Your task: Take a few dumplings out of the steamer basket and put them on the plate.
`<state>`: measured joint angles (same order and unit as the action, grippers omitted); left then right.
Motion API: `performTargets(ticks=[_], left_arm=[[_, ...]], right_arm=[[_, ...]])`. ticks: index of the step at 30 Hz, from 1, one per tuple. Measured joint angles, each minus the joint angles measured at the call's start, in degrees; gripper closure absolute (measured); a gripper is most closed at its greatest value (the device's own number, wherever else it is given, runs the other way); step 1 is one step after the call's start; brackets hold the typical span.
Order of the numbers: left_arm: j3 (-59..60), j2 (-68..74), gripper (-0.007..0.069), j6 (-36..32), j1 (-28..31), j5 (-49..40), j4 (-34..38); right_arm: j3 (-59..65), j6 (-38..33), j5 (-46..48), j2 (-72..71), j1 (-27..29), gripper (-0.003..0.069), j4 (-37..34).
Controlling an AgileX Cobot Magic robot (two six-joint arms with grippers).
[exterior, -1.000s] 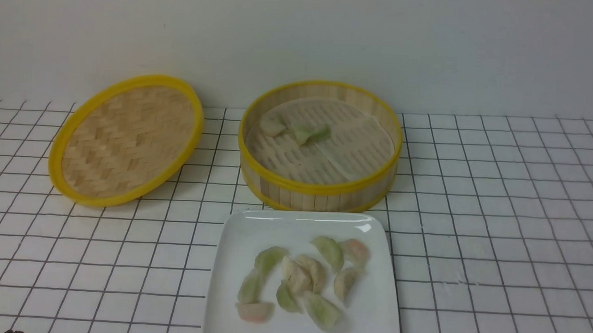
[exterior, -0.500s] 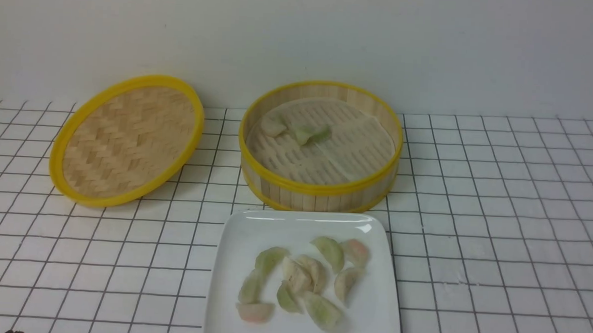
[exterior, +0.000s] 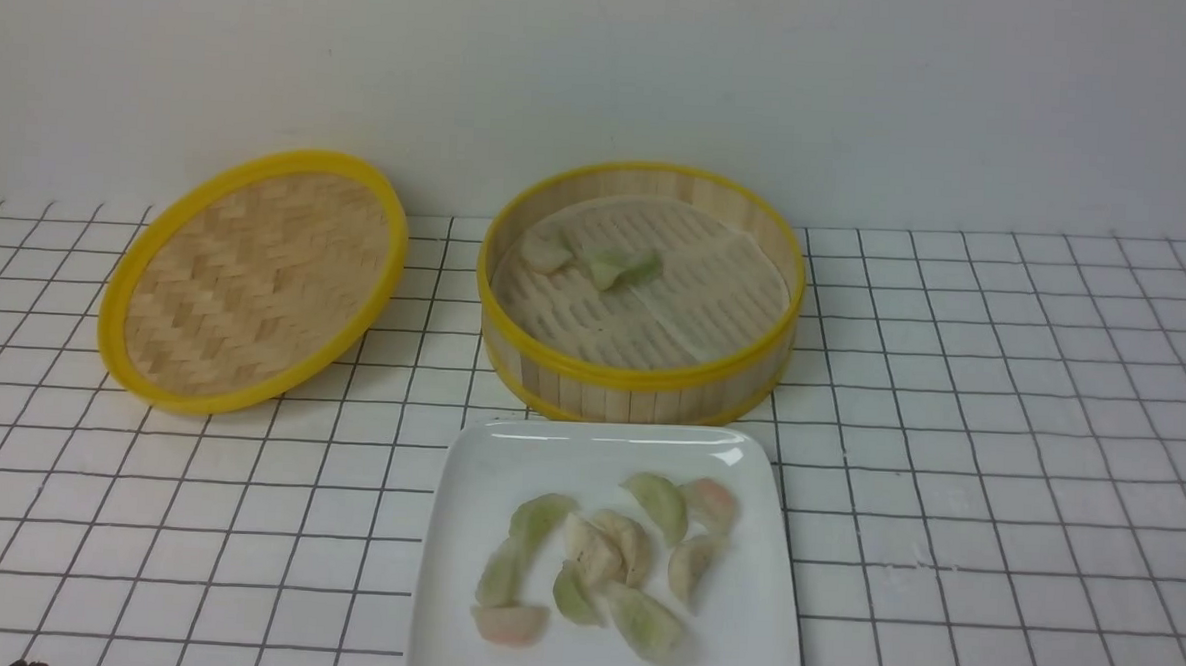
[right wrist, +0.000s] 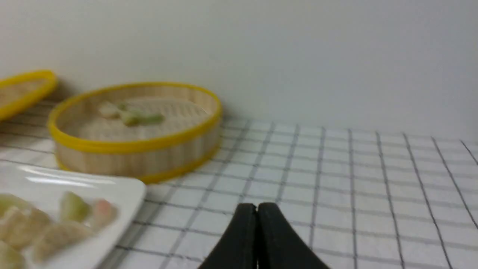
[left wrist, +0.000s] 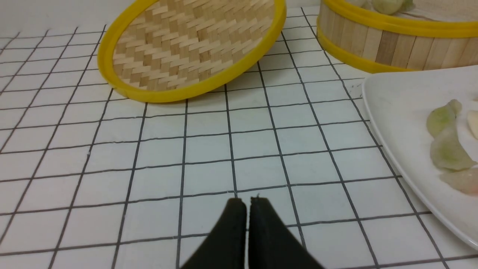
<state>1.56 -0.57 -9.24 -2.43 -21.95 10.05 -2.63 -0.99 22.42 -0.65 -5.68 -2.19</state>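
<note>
You've got one steamer basket (exterior: 637, 375), one lid (exterior: 252, 280), one plate (exterior: 486, 489). Count the dumplings (exterior: 598, 558): on the plate you can make out about nine, clustered and partly overlapping, so the exact count is shaky. Roughly four pale green, three cream-white in the middle, two pinkish, one at the far right of the cluster and one at the near left. In the basket you see two or three more at the far-left part of the liner, one cream, the rest green and touching; blurred, so you can't split them cleanly.

The dumplings are small crescents, translucent, glossy, with pleated edges. The basket is round bamboo with an upright slatted wall, yellow rims top and bottom, and a slotted pale liner. The plate is glossy white, rounded-square, just in front of the basket. The woven lid sits to the basket's left, tilted, its far edge raised.

Everything rests on a white cloth with a dark grid (exterior: 999, 441).

Your left gripper (left wrist: 246, 203) has its jaws pressed nearly together, holding nothing, low over the cloth near the plate. Your right gripper (right wrist: 257, 209) is fully closed, empty, over bare cloth to the plate's right.
</note>
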Motion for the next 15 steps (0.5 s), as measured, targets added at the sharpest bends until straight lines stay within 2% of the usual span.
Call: performTargets(ticks=[2,5,15], left_arm=[[0.0,0.0,0.0631,0.0,0.0,0.0,0.0],[0.0,0.0,0.0631,0.0,0.0,0.0,0.0],[0.0,0.0,0.0631,0.0,0.0,0.0,0.0]], right_arm=[[3.2,0.0,0.9,0.0,4.7,0.0673,0.3],[3.7,0.1,0.7,0.0,8.2,0.0673,0.4],[3.7,0.1,0.4,0.0,9.1,0.0673,0.3]])
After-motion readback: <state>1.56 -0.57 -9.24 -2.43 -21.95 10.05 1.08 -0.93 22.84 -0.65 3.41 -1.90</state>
